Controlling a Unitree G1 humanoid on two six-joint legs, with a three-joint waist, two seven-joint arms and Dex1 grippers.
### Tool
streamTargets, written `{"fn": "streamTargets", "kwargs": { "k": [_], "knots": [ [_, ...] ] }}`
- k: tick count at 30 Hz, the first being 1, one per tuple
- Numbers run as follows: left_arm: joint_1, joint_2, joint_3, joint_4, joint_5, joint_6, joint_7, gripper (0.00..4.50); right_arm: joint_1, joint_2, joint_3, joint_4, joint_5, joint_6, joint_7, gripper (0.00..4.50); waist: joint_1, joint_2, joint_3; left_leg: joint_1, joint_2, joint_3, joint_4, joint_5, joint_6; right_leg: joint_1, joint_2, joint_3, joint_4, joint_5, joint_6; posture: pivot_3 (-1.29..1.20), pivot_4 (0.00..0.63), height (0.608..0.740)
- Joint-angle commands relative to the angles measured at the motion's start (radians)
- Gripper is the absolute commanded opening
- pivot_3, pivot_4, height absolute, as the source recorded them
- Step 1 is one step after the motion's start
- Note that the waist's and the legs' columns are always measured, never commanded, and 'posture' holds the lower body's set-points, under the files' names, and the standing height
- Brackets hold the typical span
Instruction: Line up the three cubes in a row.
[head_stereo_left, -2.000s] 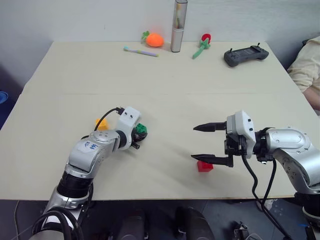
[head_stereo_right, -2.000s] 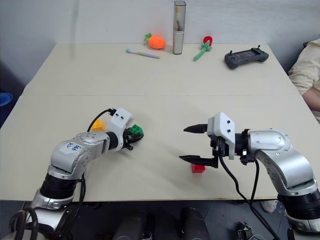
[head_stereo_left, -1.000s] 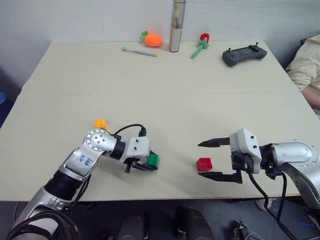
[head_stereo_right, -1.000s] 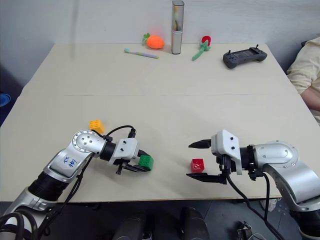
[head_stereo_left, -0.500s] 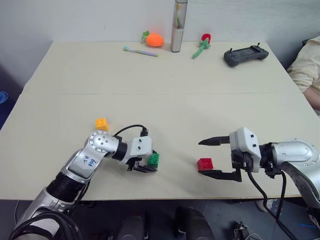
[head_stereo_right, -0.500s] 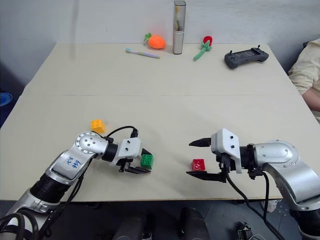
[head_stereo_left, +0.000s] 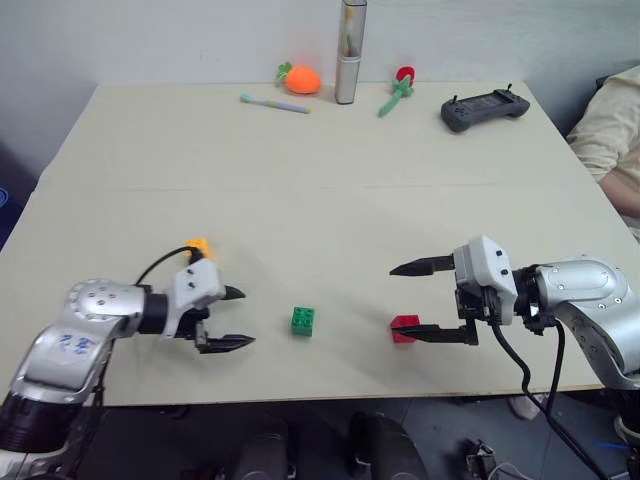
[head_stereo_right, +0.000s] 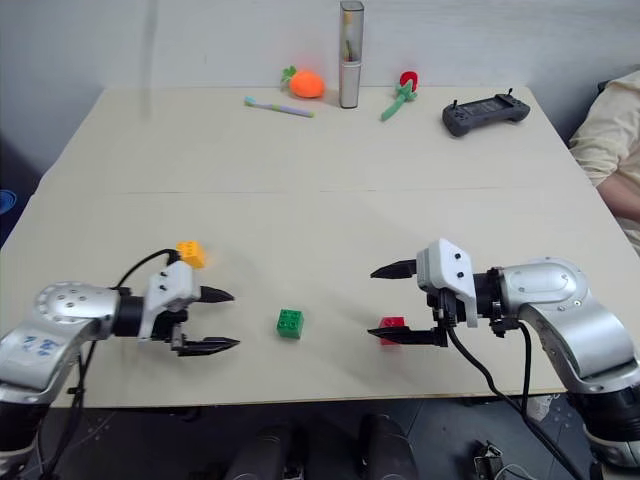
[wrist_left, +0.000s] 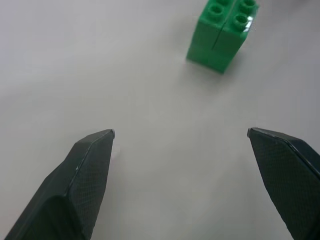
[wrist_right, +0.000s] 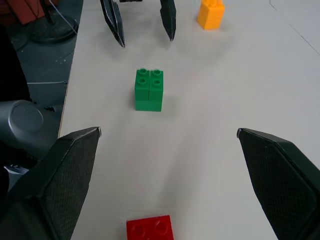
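Your left gripper (head_stereo_left: 232, 318) gapes wide and empty; the green cube (head_stereo_left: 303, 320) sits free at its 3 o'clock. Your right gripper (head_stereo_left: 430, 300), equally wide and empty, brackets the red cube (head_stereo_left: 404, 328). Next, fetch the yellow cube (head_stereo_right: 190, 253) into line.

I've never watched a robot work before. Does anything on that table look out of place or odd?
Nothing is spilled or broken. One thing stands out: the yellow cube sits farther back than the green cube and red cube, so the three do not form a row yet.

Place: robot test room or lab
Signs: bare table (head_stereo_left: 300, 150); behind it a plain wall (head_stereo_left: 150, 40); on it a controller (head_stereo_left: 485, 107), toys
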Motion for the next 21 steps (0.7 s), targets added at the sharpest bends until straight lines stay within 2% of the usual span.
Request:
{"fn": "streamTargets", "kwargs": {
  "k": [1, 5, 9, 15, 21],
  "knots": [
    [0.126, -0.001, 0.22, 0.009, 0.017, 0.031, 0.104, 4.49, -0.056, 0.025, -0.018, 0.026, 0.028, 0.004, -0.004, 4.5, -0.003, 0.0, 0.0, 0.0, 0.0, 0.0, 0.0, 0.0, 0.0, 0.0, 0.0, 0.0, 0.0, 0.0, 0.0, 0.0, 0.15, 0.74],
    [0.184, -0.049, 0.29, -0.031, 0.01, 0.021, 0.19, 4.49, -0.082, 0.035, -0.009, 0.045, 0.039, 0.018, 0.019, 4.5, 0.01, 0.0, 0.0, 0.0, 0.0, -0.001, -0.001, 0.0, -0.001, 0.0, -0.001, -0.001, -0.002, 0.0, 0.0, 0.0, 0.15, 0.74],
    [0.153, -0.03, 0.286, 0.037, 0.018, -0.052, 0.193, 4.49, -0.099, 0.039, 0.005, 0.058, 0.031, 0.015, 0.039, 4.5, 0.019, 0.0, 0.0, 0.0, -0.001, -0.001, -0.001, -0.001, -0.001, 0.0, -0.002, 0.0, -0.002, 0.0, 0.0, 0.0, 0.15, 0.74],
    [-0.104, 0.07, 0.136, 0.298, 0.032, -0.28, 0.039, 4.49, -0.122, 0.049, 0.015, 0.077, 0.014, 0.004, 0.048, 4.5, 0.02, 0.0, 0.0, 0.0, 0.0, 0.0, -0.001, -0.001, -0.002, -0.003, -0.002, -0.001, 0.0, -0.001, -0.002, 0.0, 0.15, 0.74],
    [-0.456, 0.093, -0.071, 0.65, 0.099, -0.44, -0.145, 4.49, -0.103, 0.053, 0.002, 0.034, 0.019, 0.016, 0.016, 4.5, 0.021, 0.0, 0.0, -0.001, -0.001, 0.003, -0.001, -0.001, -0.002, -0.004, 0.001, -0.001, 0.003, 0.0, -0.001, 0.0, 0.15, 0.74]
  ]
}}
